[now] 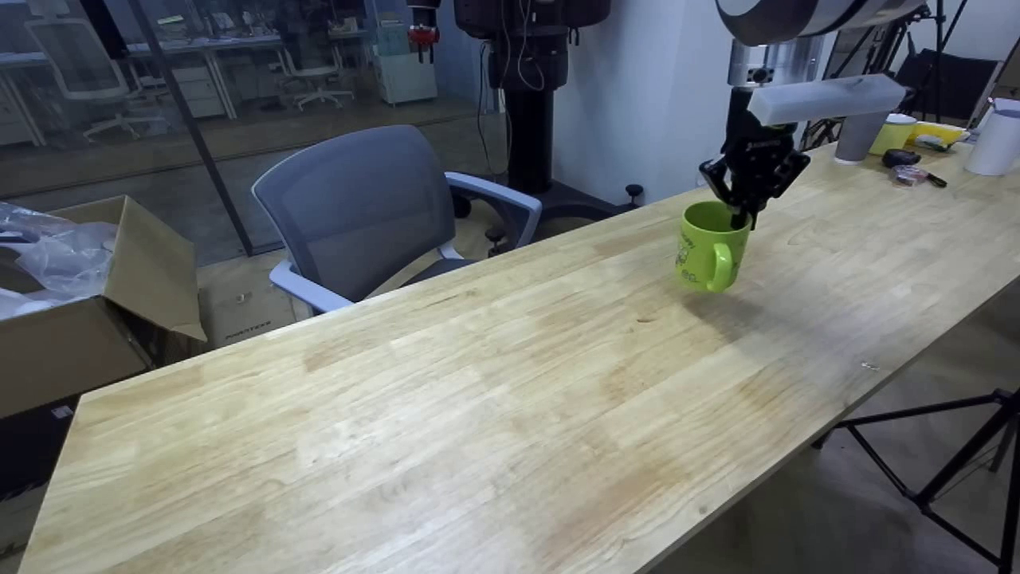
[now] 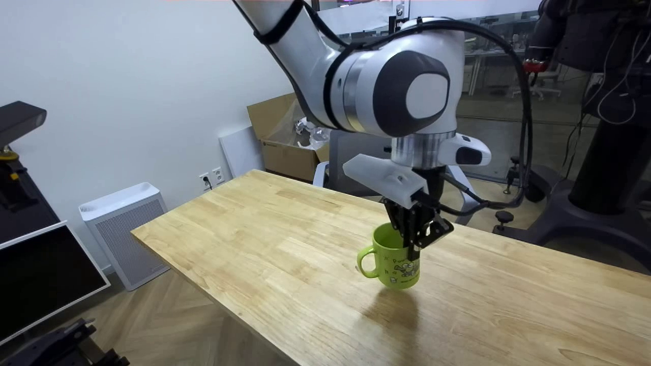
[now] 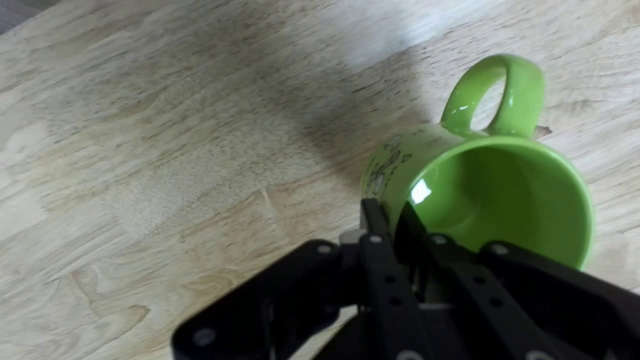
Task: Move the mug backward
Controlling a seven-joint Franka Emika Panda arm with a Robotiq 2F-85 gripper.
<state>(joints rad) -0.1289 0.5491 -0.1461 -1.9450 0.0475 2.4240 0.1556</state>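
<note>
The mug is bright lime green and glossy, with printed drawings and a side handle. It shows in both exterior views (image 1: 705, 259) (image 2: 389, 269) and fills the right of the wrist view (image 3: 505, 200). My gripper (image 1: 745, 219) is shut on the mug's wall at the rim, also in an exterior view (image 2: 412, 249). In the wrist view the gripper (image 3: 392, 217) has one finger inside the mug and one outside. The mug is roughly upright, held a little above the table with its shadow below. The mug's inside is empty where visible.
The wooden table (image 1: 478, 414) runs beneath. At its far end stand a grey cup (image 1: 861, 135), a yellow-green container (image 1: 892, 135), a white container (image 1: 996, 143) and small dark items. An office chair (image 1: 358, 215) stands against the table's long edge, near a cardboard box (image 1: 159, 271).
</note>
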